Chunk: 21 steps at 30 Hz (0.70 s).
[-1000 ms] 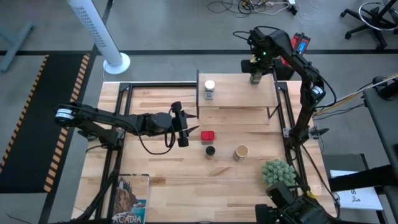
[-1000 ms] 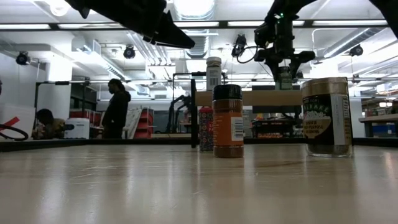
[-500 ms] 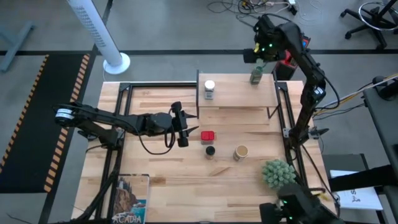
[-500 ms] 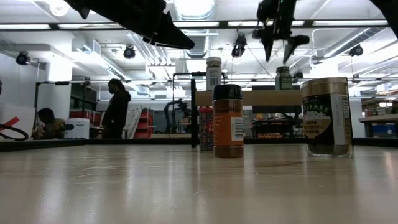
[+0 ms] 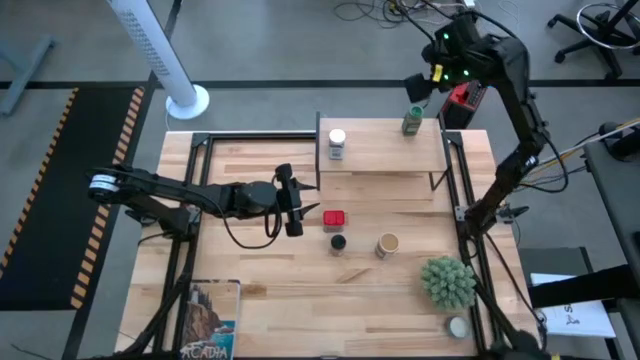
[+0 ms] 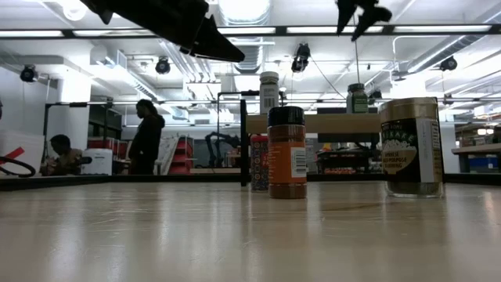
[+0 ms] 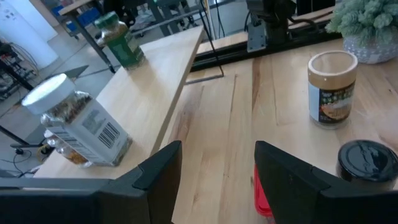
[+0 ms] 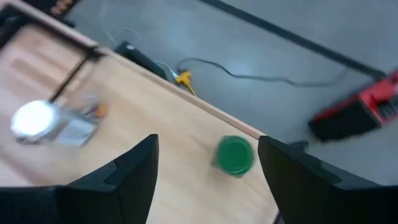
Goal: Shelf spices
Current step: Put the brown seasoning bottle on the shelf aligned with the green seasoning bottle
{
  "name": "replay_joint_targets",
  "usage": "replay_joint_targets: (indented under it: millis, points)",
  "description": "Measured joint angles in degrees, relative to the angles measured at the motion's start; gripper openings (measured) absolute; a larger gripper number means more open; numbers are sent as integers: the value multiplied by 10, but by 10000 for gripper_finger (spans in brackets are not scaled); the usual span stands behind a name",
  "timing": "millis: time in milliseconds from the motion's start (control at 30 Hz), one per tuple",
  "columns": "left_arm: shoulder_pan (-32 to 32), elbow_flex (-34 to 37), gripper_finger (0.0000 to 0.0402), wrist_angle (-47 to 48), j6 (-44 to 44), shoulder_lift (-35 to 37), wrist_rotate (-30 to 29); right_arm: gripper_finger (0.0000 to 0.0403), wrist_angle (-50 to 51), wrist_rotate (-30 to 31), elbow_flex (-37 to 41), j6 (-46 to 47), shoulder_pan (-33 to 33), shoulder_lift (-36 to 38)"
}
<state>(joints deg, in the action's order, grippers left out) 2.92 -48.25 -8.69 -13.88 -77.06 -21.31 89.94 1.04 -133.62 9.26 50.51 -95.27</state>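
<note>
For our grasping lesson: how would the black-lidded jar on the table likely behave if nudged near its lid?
The black-lidded jar stands tall on a narrow base, so a high nudge would probably tip it. Once down, its round body could well roll. The red tin sits close beside it and might get bumped.

I see the shelf [image 5: 385, 146], light wood on thin dark side panels, at the table's far edge. Three jars stand upright on it: a white-lid jar [image 5: 337, 143] and a smaller jar close together at its left end and a green-lid jar [image 5: 411, 121] near its back right corner. On the tabletop in front of the shelf sit a red square tin [image 5: 334, 218], a black-lid jar [image 5: 338, 243] just beside it on the near side, and a tan cylinder [image 5: 388, 245] further right, all upright.
</note>
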Motion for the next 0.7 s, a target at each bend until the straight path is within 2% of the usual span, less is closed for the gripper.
replay_joint_targets:
  millis: [133, 367, 533, 700]
  points:
    - [0, 0, 192, -21, -10, 0, -2, 241, -2, -12, 0, -40, -60, 24]
    - [0, 1, 192, -24, -50, 0, -36, 223, -2, -16, 41, -63, -223, 61]
    - [-3, 12, 192, -24, -47, 0, -53, 217, -16, 0, 139, -59, -323, 94]
    - [-3, 14, 192, -24, -35, 0, -107, 216, -101, 33, 287, -81, -394, 141]
